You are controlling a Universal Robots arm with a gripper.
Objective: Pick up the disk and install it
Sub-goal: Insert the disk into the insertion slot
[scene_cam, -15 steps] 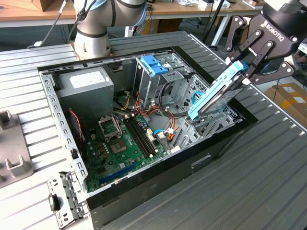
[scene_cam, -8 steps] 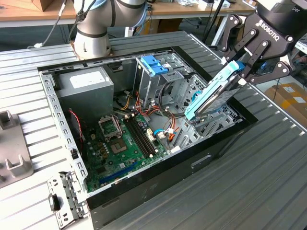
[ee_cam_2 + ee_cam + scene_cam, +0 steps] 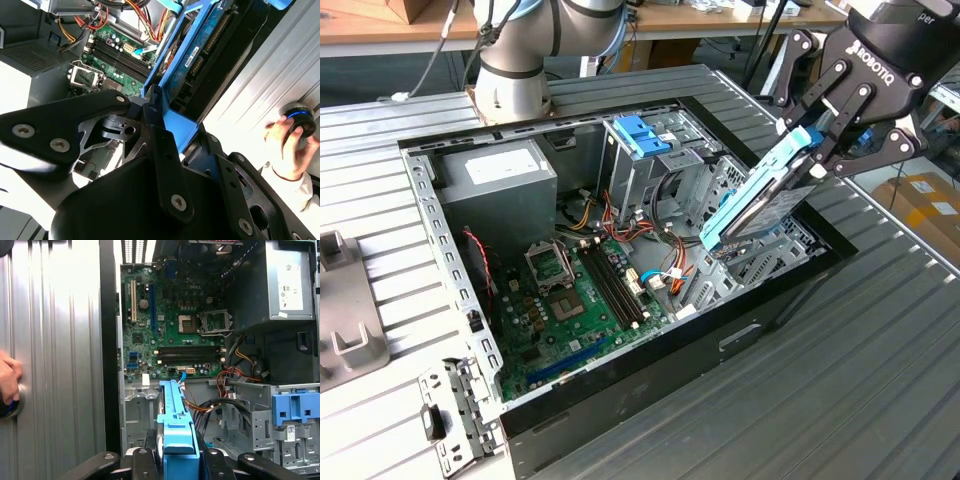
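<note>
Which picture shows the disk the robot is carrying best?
The exterior view: the whole disk hangs tilted over the open computer case, held by the hand. The first wrist view shows its blue edge end-on; the second wrist view shows one side close up.

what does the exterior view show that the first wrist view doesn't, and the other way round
Exterior view only: the arm's grey base, and the whole claw gripping the tilted disk above the open computer case.

First wrist view only: a person's hand on the ribbed table.

Both: the disk, the green motherboard, the grey power supply and the blue bracket on the drive cage.
</note>
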